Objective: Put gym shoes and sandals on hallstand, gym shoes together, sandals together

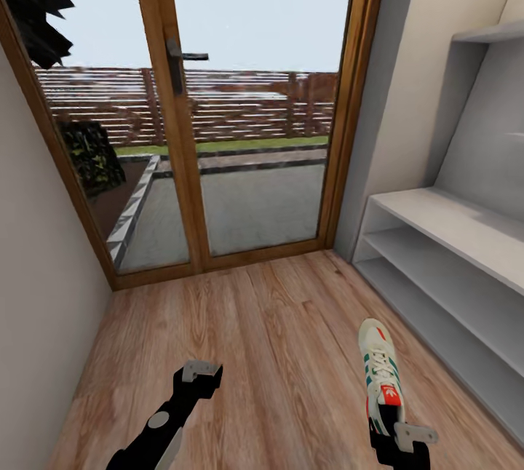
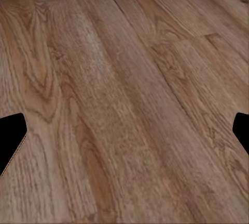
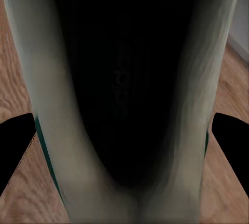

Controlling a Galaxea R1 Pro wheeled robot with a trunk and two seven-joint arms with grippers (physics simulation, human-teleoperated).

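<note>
Gym shoe (image 1: pixel 381 375): one visible, white lace-up with green side stripes and a red-orange patch on the tongue. In the head view it sits over the corridor floor (image 1: pixel 276 353), toe pointing toward the glass door (image 1: pixel 247 106), heel end at my right hand (image 1: pixel 397 437). Whether the sole touches the planks or is lifted clear I cannot tell.

Right hand: the wrist view looks straight into the shoe's dark interior (image 3: pixel 124 89), its pale collar between my two dark fingertips (image 3: pixel 15 141), teal sole edge just showing beside each. The fingers flank the heel closely. Whether they press on it, or merely stand around it, cannot be told from these views.

Left hand (image 1: pixel 198 375): hovers over bare floor on the left side of the corridor, well apart from the shoe. In its wrist view the two fingertips (image 2: pixel 11 138) stand at opposite edges with nothing but wood-grain planks (image 2: pixel 124 99) between them; spread wide and holding nothing.

Hallstand (image 1: pixel 451 252): pale grey, along the right wall, near the shoe. Low bench top with two long shelf slots below, a stepped upper shelf above. The shelves in view carry nothing.
</note>
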